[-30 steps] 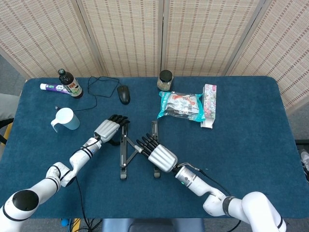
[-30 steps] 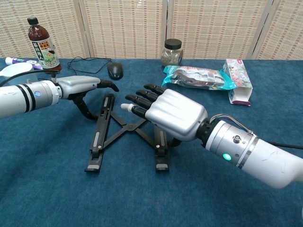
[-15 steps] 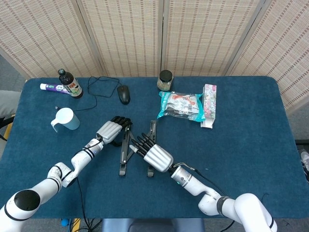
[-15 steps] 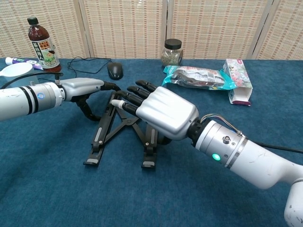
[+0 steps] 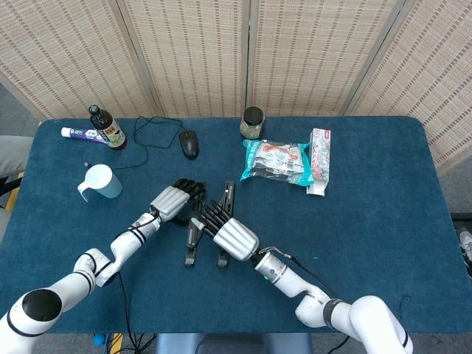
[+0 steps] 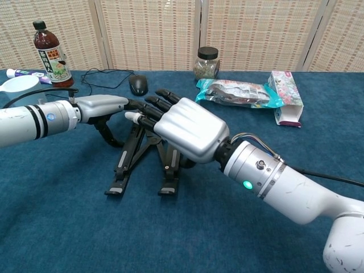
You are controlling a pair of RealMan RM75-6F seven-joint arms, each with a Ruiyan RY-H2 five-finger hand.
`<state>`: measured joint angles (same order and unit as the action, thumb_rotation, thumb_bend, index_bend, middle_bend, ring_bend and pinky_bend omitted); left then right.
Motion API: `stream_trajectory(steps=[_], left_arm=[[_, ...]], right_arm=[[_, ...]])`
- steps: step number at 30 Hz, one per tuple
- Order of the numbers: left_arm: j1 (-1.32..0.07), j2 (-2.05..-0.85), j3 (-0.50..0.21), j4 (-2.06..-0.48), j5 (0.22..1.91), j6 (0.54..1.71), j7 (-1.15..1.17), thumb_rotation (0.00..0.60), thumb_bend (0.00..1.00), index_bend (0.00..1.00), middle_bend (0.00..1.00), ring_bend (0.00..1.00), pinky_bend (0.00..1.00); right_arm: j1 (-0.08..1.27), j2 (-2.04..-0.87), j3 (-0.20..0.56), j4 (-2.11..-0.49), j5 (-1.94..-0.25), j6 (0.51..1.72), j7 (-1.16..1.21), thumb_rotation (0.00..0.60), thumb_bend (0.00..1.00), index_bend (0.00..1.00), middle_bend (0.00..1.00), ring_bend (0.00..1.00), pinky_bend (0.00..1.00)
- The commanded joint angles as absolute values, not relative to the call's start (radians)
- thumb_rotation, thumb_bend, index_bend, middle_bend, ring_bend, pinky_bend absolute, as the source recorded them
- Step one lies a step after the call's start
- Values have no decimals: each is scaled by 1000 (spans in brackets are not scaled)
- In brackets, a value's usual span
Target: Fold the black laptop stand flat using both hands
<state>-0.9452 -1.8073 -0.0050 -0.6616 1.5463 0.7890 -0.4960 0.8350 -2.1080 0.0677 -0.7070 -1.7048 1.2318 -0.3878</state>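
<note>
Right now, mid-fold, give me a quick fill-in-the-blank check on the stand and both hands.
1. The laptop stand is colored ____.
2. The hand lying across the stand's right rail is the robot's ____ hand.
3. The left hand sits at the stand's ____ end, the end toward the computer mouse.
4. The stand's two rails are not yet ____.

Missing: black; right; far; together

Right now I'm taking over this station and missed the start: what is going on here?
A two-armed robot is closing a black laptop stand on a blue table. The left hand rests at the stand's left rail, and the right hand presses on the right rail from the other side. The two rails now lie close together, much narrower than a second ago, but a gap remains near their front ends. A computer mouse, a jar and snack packets lie behind, untouched.
</note>
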Motion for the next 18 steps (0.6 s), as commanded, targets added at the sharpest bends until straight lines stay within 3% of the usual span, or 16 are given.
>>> stream_trajectory(steps=[1, 18], left_arm=[[-948, -1806, -3, -668, 1550, 792, -494, 600, 171, 102, 54, 14, 21], [-956, -1784, -5, -733, 1552, 801, -462, 600, 171, 102, 54, 14, 22]], right_arm=[[841, -2114, 73, -703, -1703, 1234, -389, 600, 0, 0, 0, 0, 0], [862, -2149, 94, -688, -1684, 1240, -400, 600, 0, 0, 0, 0, 0]])
